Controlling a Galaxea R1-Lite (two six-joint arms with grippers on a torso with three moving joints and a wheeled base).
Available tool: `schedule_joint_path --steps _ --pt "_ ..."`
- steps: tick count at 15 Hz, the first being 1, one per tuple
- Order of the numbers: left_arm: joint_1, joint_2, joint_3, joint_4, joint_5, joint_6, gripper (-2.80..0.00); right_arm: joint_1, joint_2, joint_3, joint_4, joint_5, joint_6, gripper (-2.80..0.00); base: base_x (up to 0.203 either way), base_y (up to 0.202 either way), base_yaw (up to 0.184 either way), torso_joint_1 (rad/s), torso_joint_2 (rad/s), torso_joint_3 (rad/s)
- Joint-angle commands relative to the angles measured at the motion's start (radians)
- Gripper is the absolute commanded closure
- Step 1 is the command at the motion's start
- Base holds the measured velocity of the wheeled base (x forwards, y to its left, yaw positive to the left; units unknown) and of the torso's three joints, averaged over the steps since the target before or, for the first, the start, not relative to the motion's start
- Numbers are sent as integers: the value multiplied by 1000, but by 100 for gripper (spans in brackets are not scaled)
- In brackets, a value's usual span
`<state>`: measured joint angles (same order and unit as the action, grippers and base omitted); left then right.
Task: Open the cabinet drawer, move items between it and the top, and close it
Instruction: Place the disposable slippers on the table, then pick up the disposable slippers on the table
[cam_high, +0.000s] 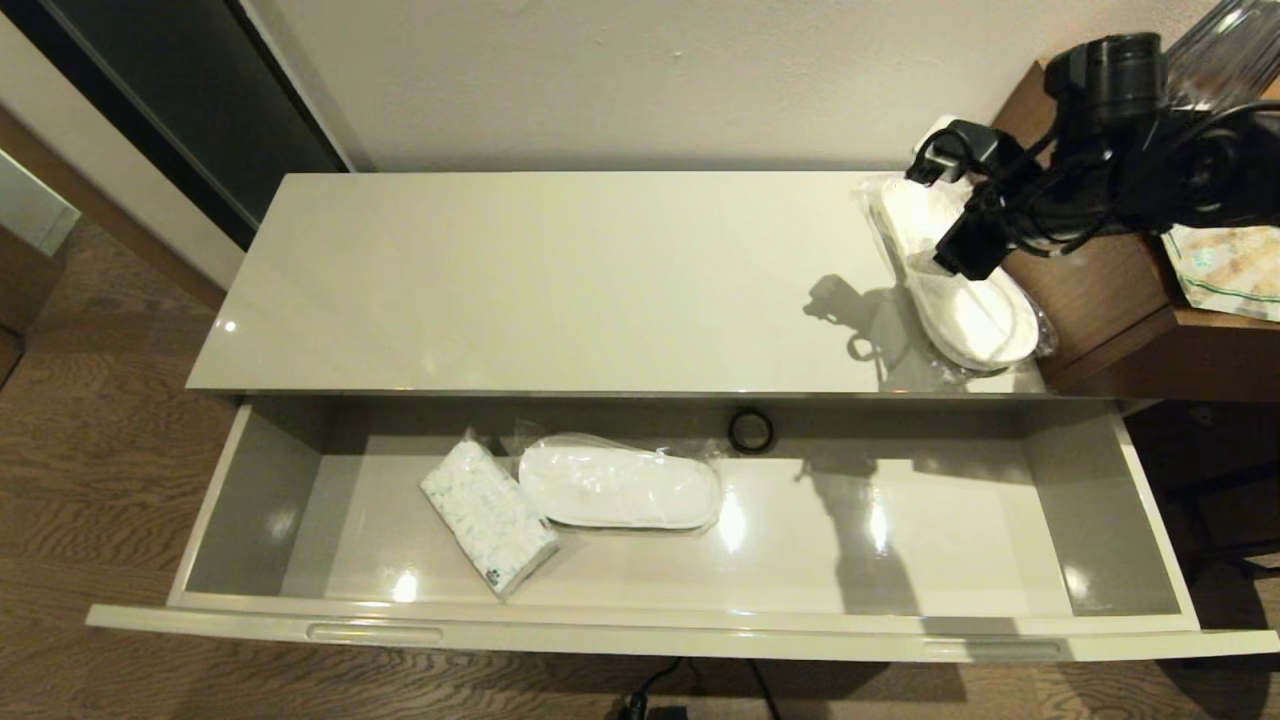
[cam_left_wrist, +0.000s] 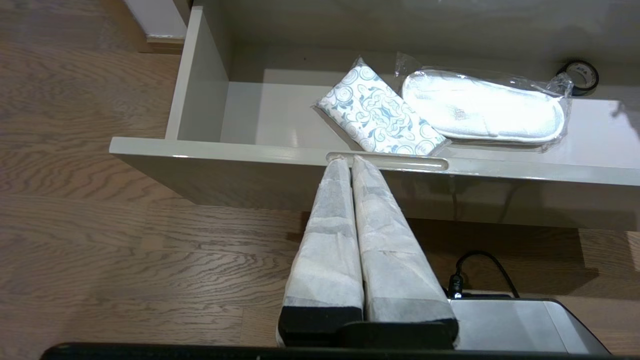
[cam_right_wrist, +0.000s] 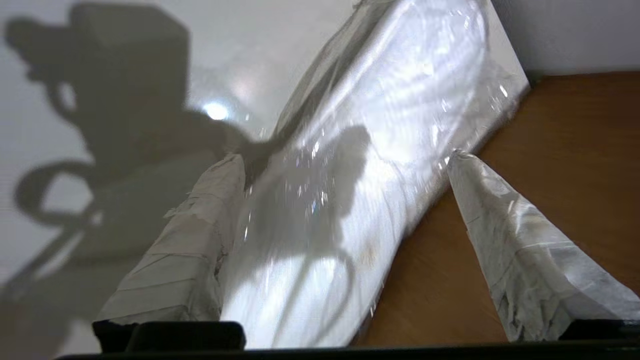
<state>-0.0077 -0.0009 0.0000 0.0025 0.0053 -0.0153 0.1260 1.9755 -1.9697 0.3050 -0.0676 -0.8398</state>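
Observation:
The cabinet drawer (cam_high: 640, 625) stands pulled fully out. One wrapped slipper pair (cam_high: 620, 485) (cam_left_wrist: 480, 107) lies flat inside it, left of centre. A second wrapped slipper pair (cam_high: 975, 310) (cam_right_wrist: 360, 150) lies on the top (cam_high: 560, 280) at its far right end, against the side table. My right gripper (cam_high: 955, 210) (cam_right_wrist: 345, 157) hovers low over that pair, open, one finger on each side of it. My left gripper (cam_left_wrist: 348, 160) is shut and empty, with its tips at the left recessed slot (cam_left_wrist: 387, 162) of the drawer front; the head view does not show it.
A blue-patterned tissue pack (cam_high: 488, 518) (cam_left_wrist: 380, 112) lies next to the slippers in the drawer. A black tape roll (cam_high: 750, 431) (cam_left_wrist: 580, 76) sits at the drawer's back. The brown wooden side table (cam_high: 1110, 300) (cam_right_wrist: 550, 150) adjoins the top's right end. A cable and box (cam_left_wrist: 500, 310) are on the floor.

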Motion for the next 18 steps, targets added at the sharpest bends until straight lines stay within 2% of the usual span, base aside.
schedule_joint_path --steps 1,4,5,7,9,12,16,18 --pt "0 1 0 1 1 -2 0 7 -148 20 167 -3 2 -280 0 0 0 0 0 0" --pt "0 1 0 1 1 -2 0 20 -338 104 426 -8 35 -280 0 0 0 0 0 0" --pt "0 1 0 1 1 -2 0 26 -394 127 543 -9 57 0 0 0 0 0 0 0" --pt "0 1 0 1 1 0 0 41 -480 131 757 -41 150 0 0 0 0 0 0 0" --pt "0 1 0 1 1 0 0 51 -543 93 941 -115 250 0 0 0 0 0 0 0" --pt "0 1 0 1 1 -2 0 54 -660 42 1179 -220 450 0 0 0 0 0 0 0" --pt "0 1 0 1 1 0 0 46 -741 30 1225 -321 711 0 0 0 0 0 0 0" --pt "0 1 0 1 1 -2 0 11 -757 32 1225 -370 821 0 0 0 0 0 0 0"
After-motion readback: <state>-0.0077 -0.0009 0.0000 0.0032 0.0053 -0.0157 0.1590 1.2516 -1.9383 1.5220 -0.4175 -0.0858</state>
